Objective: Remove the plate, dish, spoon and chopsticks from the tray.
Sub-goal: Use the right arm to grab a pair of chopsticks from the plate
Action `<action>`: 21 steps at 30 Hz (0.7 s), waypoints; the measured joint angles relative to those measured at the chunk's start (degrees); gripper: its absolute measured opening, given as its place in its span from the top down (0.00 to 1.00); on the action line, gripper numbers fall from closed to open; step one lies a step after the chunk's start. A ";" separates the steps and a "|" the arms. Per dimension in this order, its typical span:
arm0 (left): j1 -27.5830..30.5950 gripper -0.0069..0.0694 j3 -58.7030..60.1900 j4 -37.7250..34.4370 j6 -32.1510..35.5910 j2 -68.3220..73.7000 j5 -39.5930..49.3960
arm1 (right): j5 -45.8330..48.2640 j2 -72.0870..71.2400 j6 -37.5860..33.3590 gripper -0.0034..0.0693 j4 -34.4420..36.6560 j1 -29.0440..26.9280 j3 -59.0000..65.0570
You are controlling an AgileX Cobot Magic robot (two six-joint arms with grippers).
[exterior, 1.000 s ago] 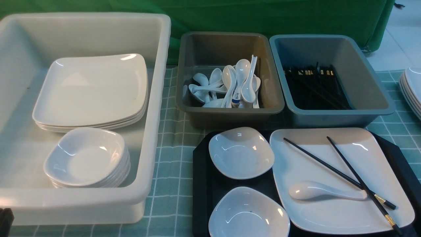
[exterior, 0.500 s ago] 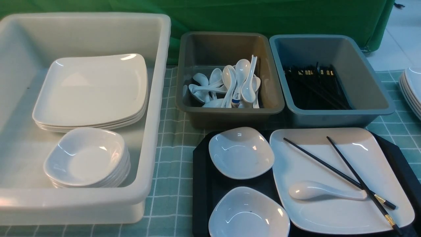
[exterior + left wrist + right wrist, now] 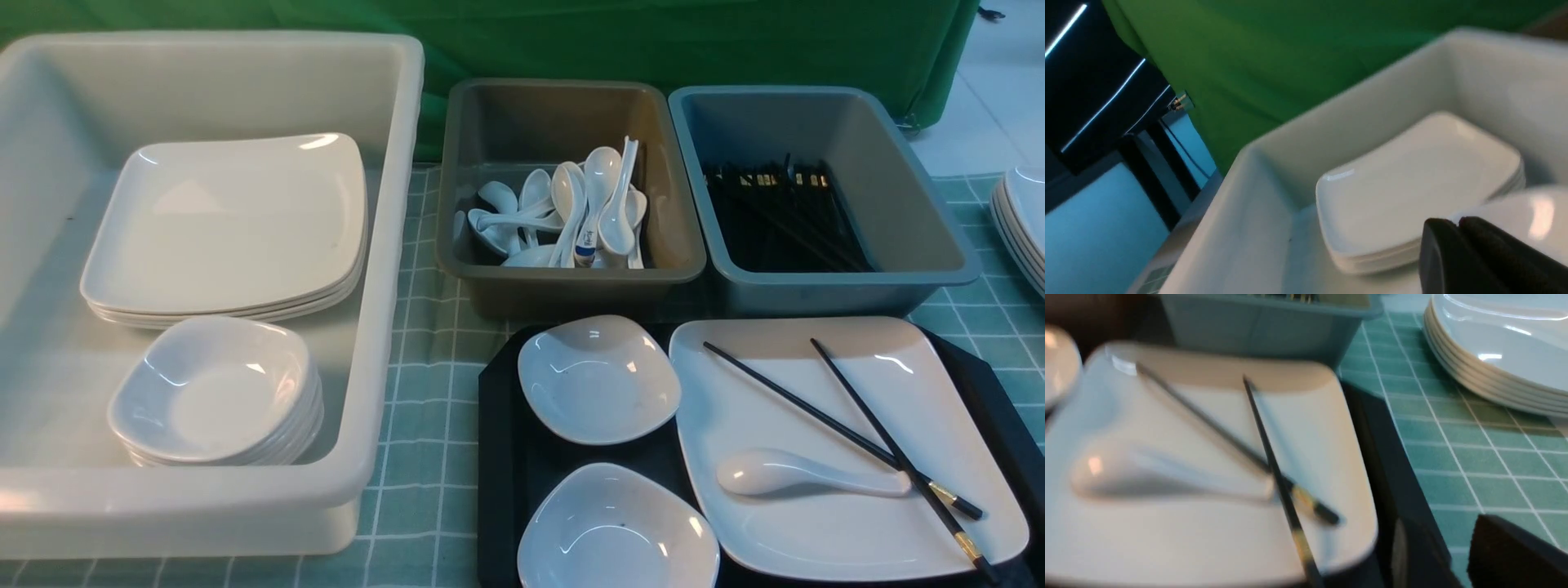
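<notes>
Right pincer (image 3: 1437,543) parted, empty, at right rim of black rectangular plastic tray (image 3: 498,457), beside large glossy white rounded-square plate (image 3: 816,539) carrying glossy white soup spoon (image 3: 804,474) and crossed thin black gold-banded chopsticks (image 3: 816,413). Left pincer (image 3: 1458,224) closed, over big white plastic tub (image 3: 1355,118).

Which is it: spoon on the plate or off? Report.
On. The spoon lies on the plate, handle end by the crossed chopsticks.
</notes>
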 joint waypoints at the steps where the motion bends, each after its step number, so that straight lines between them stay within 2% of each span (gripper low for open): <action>1: 0.00 0.89 0.00 -2.46 -2.79 0.00 -1.98 | -1.96 0.00 2.27 0.62 2.35 0.00 0.00; 2: 0.00 0.89 0.00 -5.85 -8.06 0.00 -4.79 | -4.77 0.00 8.76 0.62 5.91 0.00 0.00; 5: 0.00 0.89 0.00 -9.99 -14.25 0.00 -9.61 | -9.57 0.00 21.72 0.62 10.27 0.00 0.00; 7: 0.00 0.89 0.00 -10.96 -15.73 0.00 -11.27 | -10.63 0.00 24.85 0.62 10.62 0.00 0.00; 8: 0.00 0.89 0.00 -12.66 -19.36 0.00 -13.18 | -12.57 0.00 27.19 0.63 11.06 0.00 0.00; 9: 0.00 0.89 0.00 -13.09 -19.36 0.00 -13.35 | -12.70 0.00 27.17 0.63 11.05 0.00 0.00; 13: 0.00 0.89 0.00 -17.65 -29.46 0.00 -14.76 | -13.92 0.00 26.93 0.63 11.43 0.00 0.00; 16: 0.00 0.89 0.00 -21.16 -38.14 0.00 -19.43 | -18.16 0.00 26.94 0.63 11.51 0.00 0.00; 18: 0.00 0.89 -0.29 -21.19 -42.55 0.57 -27.84 | -18.97 0.00 25.10 0.68 11.70 0.19 -2.23; 20: 0.00 0.89 -4.07 -19.53 -45.37 2.35 -27.33 | -13.44 1.32 19.62 0.81 11.78 0.94 -9.37; 21: 0.00 0.89 -5.53 -19.16 -46.16 2.59 -26.62 | -11.82 1.91 18.98 0.82 11.85 1.03 -11.23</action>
